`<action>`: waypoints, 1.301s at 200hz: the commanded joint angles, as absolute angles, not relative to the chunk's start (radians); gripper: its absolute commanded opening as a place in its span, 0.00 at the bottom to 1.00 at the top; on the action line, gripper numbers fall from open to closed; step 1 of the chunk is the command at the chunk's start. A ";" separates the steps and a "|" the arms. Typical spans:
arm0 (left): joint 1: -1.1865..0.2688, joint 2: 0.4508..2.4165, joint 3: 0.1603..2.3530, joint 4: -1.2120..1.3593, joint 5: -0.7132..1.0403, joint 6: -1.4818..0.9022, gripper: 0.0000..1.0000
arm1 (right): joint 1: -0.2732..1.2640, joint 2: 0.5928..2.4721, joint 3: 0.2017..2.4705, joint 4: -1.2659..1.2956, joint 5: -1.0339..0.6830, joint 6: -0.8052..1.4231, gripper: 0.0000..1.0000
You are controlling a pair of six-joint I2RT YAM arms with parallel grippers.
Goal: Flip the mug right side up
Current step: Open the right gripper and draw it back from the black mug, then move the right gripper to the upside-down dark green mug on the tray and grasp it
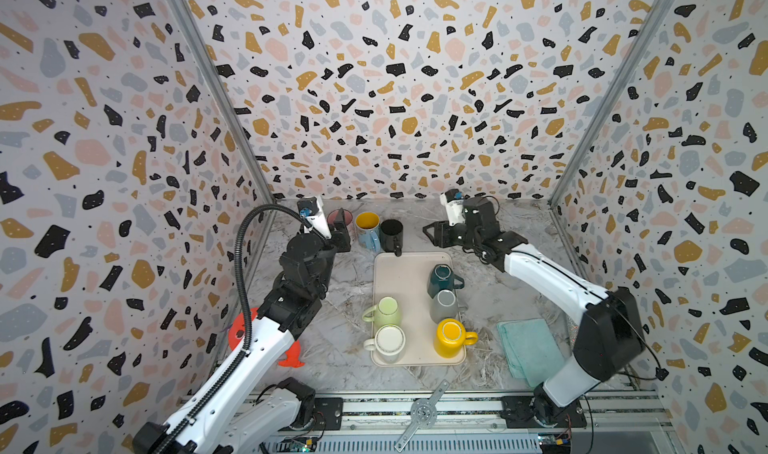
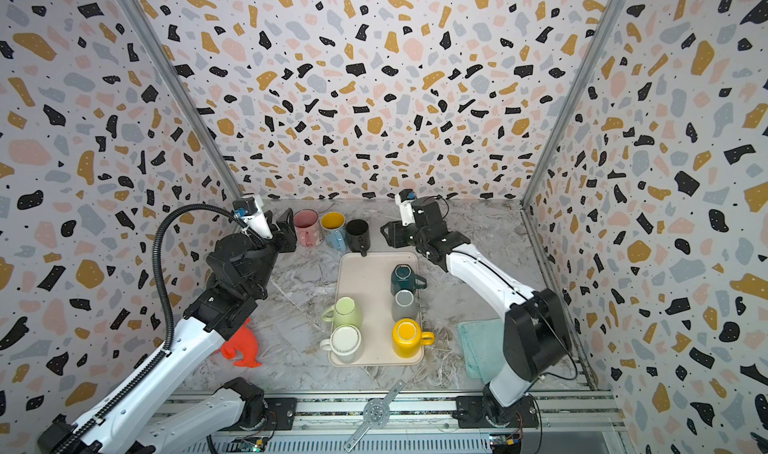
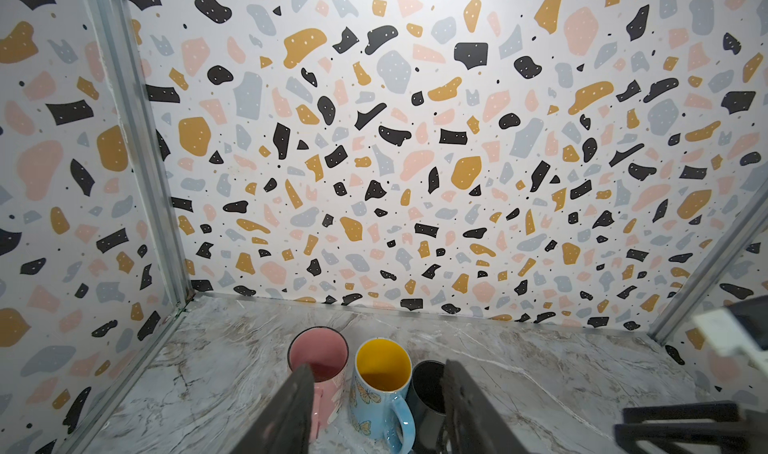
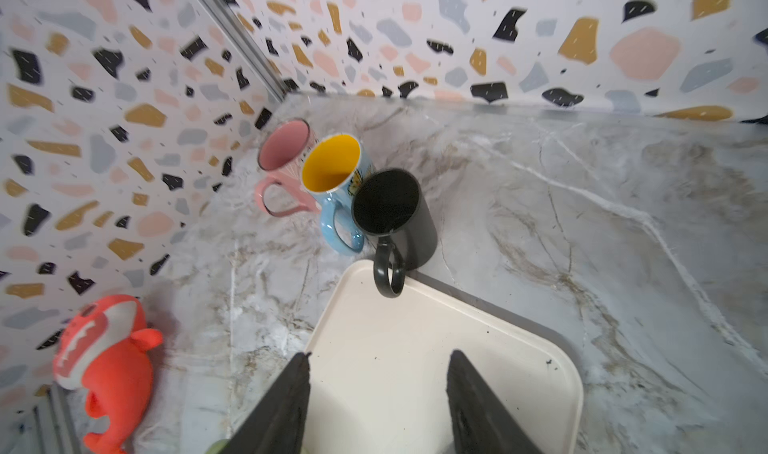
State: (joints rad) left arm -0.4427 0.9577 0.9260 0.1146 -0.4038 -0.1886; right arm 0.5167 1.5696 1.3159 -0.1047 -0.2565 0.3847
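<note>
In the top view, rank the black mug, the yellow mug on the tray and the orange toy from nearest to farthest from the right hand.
1. black mug, just past the far edge of the tray, left of the right hand.
2. yellow mug, on the tray's near right corner.
3. orange toy, off the tray, far left.

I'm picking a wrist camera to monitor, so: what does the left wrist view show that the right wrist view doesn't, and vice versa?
Only the left wrist view: the right gripper at the frame's edge. Only the right wrist view: the cream tray, the orange toy, and the handle of the black mug, pointing toward the tray. Both: the pink mug, blue mug and black mug upright in a row on the marble table, beyond open, empty jaws.
</note>
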 commanded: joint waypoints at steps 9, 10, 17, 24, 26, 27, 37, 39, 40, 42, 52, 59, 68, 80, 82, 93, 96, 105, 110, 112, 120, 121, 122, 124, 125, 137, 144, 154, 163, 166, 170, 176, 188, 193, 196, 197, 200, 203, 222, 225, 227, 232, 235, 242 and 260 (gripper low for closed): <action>-0.436 0.947 0.926 0.110 -0.446 -0.210 0.52 | 0.452 1.485 1.270 -0.249 -0.395 0.550 0.42; -0.436 0.948 0.926 0.109 -0.446 -0.211 0.52 | 0.448 1.483 1.269 -0.256 -0.399 0.555 0.42; -0.436 0.954 0.930 0.097 -0.451 -0.215 0.52 | 0.426 1.473 1.261 -0.298 -0.458 0.584 0.40; -0.436 0.958 0.931 0.090 -0.457 -0.220 0.52 | 0.402 1.461 1.247 -0.335 -0.511 0.617 0.38; -0.436 0.959 0.931 0.088 -0.459 -0.222 0.52 | 0.397 1.458 1.242 -0.346 -0.521 0.627 0.38; -0.436 0.959 0.930 0.088 -0.460 -0.223 0.52 | 0.393 1.455 1.239 -0.352 -0.528 0.632 0.38; -0.436 0.963 0.924 0.087 -0.470 -0.231 0.52 | 0.361 1.427 1.201 -0.381 -0.593 0.686 0.41; -0.436 0.963 0.924 0.087 -0.471 -0.234 0.52 | 0.350 1.421 1.191 -0.382 -0.606 0.698 0.42; -0.436 0.963 0.924 0.086 -0.472 -0.234 0.52 | 0.347 1.417 1.184 -0.382 -0.614 0.706 0.42; -0.436 0.964 0.923 0.087 -0.472 -0.237 0.52 | 0.339 1.410 1.173 -0.381 -0.628 0.724 0.44; -0.435 0.967 0.920 0.087 -0.476 -0.245 0.52 | 0.298 1.368 1.105 -0.361 -0.700 0.819 0.49; -0.435 0.970 0.923 0.084 -0.476 -0.250 0.52 | 0.269 1.334 1.053 -0.340 -0.738 0.891 0.51; -0.434 0.971 0.929 0.072 -0.476 -0.256 0.52 | 0.239 1.287 0.987 -0.315 -0.769 0.981 0.55; -0.435 0.971 0.936 0.052 -0.484 -0.270 0.52 | 0.208 1.235 0.906 -0.269 -0.811 1.088 0.58; -0.434 0.971 0.936 0.050 -0.485 -0.273 0.52 | 0.204 1.227 0.895 -0.261 -0.817 1.103 0.58; -0.434 0.969 0.932 0.042 -0.492 -0.280 0.52 | 0.183 1.201 0.841 -0.242 -0.845 1.162 0.59; -0.435 0.968 0.930 0.041 -0.493 -0.282 0.53 | 0.178 1.196 0.829 -0.241 -0.849 1.173 0.59; -0.435 0.970 0.930 0.034 -0.496 -0.284 0.53 | 0.163 1.190 0.801 -0.243 -0.858 1.193 0.59; -0.433 0.973 0.932 0.030 -0.497 -0.286 0.52 | 0.155 1.189 0.785 -0.242 -0.861 1.209 0.59; -0.433 0.973 0.934 0.029 -0.497 -0.287 0.53 | 0.153 1.189 0.779 -0.237 -0.865 1.218 0.59; -0.433 0.977 0.936 0.020 -0.499 -0.293 0.53 | 0.148 1.189 0.749 -0.209 -0.880 1.255 0.59; -0.433 0.978 0.936 0.018 -0.499 -0.293 0.53 | 0.147 1.190 0.744 -0.205 -0.882 1.261 0.59; -0.433 0.978 0.937 0.017 -0.499 -0.293 0.53 | 0.146 1.190 0.738 -0.200 -0.885 1.267 0.59; -0.433 0.979 0.938 0.014 -0.499 -0.295 0.53 | 0.146 1.191 0.729 -0.192 -0.890 1.280 0.58; -0.433 0.981 0.938 0.013 -0.499 -0.295 0.53 | 0.146 1.191 0.725 -0.185 -0.893 1.287 0.58; -0.433 0.986 0.944 0.001 -0.502 -0.304 0.53 | 0.144 1.198 0.670 -0.105 -0.917 1.375 0.55; -0.433 0.988 0.946 -0.004 -0.503 -0.309 0.53 | 0.144 1.203 0.649 -0.073 -0.920 1.412 0.55; -0.433 0.991 0.948 -0.009 -0.506 -0.313 0.53 | 0.143 1.215 0.626 -0.017 -0.920 1.461 0.54; -0.431 0.993 0.949 -0.012 -0.508 -0.316 0.53 | 0.140 1.235 0.620 0.007 -0.919 1.490 0.53; -0.431 0.994 0.949 -0.014 -0.508 -0.317 0.53 | 0.138 1.242 0.621 0.011 -0.919 1.495 0.53; -0.430 0.994 0.949 -0.016 -0.508 -0.317 0.53 | 0.137 1.254 0.624 0.015 -0.918 1.502 0.53; -0.430 0.997 0.952 -0.019 -0.510 -0.319 0.53 | 0.134 1.273 0.628 0.025 -0.919 1.509 0.52; -0.426 1.000 0.954 -0.025 -0.515 -0.322 0.54 | 0.125 1.311 0.639 0.036 -0.923 1.527 0.51; -0.425 1.002 0.955 -0.029 -0.515 -0.323 0.54 | 0.122 1.324 0.642 0.049 -0.922 1.537 0.50; -0.424 1.003 0.956 -0.030 -0.515 -0.323 0.54 | 0.122 1.333 0.644 0.060 -0.922 1.542 0.50; -0.424 1.004 0.957 -0.030 -0.515 -0.322 0.54 | 0.121 1.335 0.645 0.061 -0.920 1.544 0.50; -0.423 1.004 0.958 -0.031 -0.517 -0.323 0.54 | 0.121 1.341 0.646 0.066 -0.920 1.548 0.50; -0.423 1.005 0.959 -0.032 -0.518 -0.322 0.54 | 0.120 1.349 0.649 0.071 -0.918 1.554 0.49; -0.414 1.012 0.964 -0.038 -0.523 -0.319 0.54 | 0.114 1.392 0.661 0.102 -0.910 1.577 0.49; -0.412 1.013 0.965 -0.038 -0.523 -0.319 0.54 | 0.114 1.398 0.662 0.106 -0.910 1.580 0.49; -0.410 1.014 0.965 -0.038 -0.523 -0.319 0.54 | 0.113 1.403 0.664 0.108 -0.910 1.583 0.49; -0.408 1.017 0.966 -0.039 -0.523 -0.319 0.54 | 0.112 1.417 0.666 0.121 -0.910 1.591 0.48; -0.407 1.019 0.967 -0.041 -0.522 -0.319 0.54 | 0.112 1.421 0.665 0.126 -0.910 1.594 0.48; -0.402 1.023 0.971 -0.040 -0.522 -0.319 0.55 | 0.113 1.434 0.667 0.140 -0.912 1.606 0.48; -0.393 1.040 0.979 -0.041 -0.516 -0.321 0.55 | 0.112 1.471 0.672 0.180 -0.910 1.634 0.47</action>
State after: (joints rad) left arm -0.4076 1.0264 0.9344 -0.0536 -0.5072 -0.3115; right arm 0.1169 1.4445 0.6334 0.1062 -0.9043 1.5745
